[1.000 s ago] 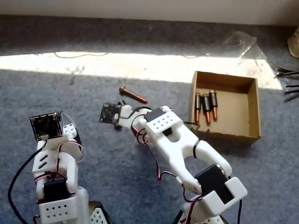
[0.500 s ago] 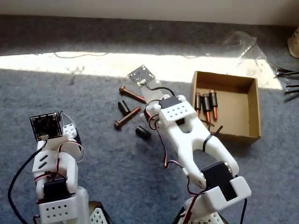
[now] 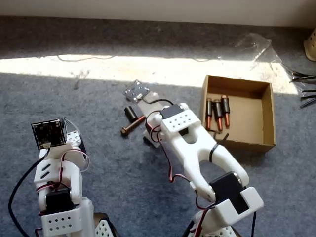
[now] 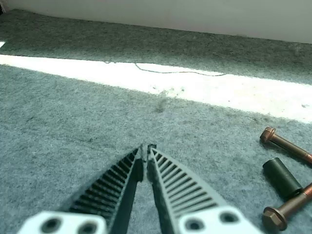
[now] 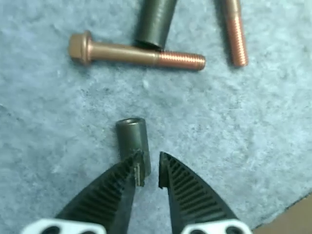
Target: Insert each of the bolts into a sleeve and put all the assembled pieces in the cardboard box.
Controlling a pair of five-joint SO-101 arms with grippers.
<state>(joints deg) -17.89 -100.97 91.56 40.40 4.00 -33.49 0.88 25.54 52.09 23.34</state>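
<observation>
Because the right gripper (image 5: 150, 170), nine o'clock from the cardboard box (image 3: 252, 142), has empty, barely parted fingers (image 5: 187, 195), it could knock the sleeve (image 5: 131, 139) rolling.

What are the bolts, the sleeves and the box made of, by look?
Bolt: metal, likely copper-plated steel; orange-brown sheen, threaded end, flanged hex head.
Sleeve: dark matte tube with an open bore, probably blackened metal; plastic not ruled out.
Cardboard box: plain brown paperboard, matte, folded walls.

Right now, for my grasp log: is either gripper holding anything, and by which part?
Nothing is held. The right gripper, slightly open, is at a loose sleeve; the left gripper is shut, empty.
</observation>
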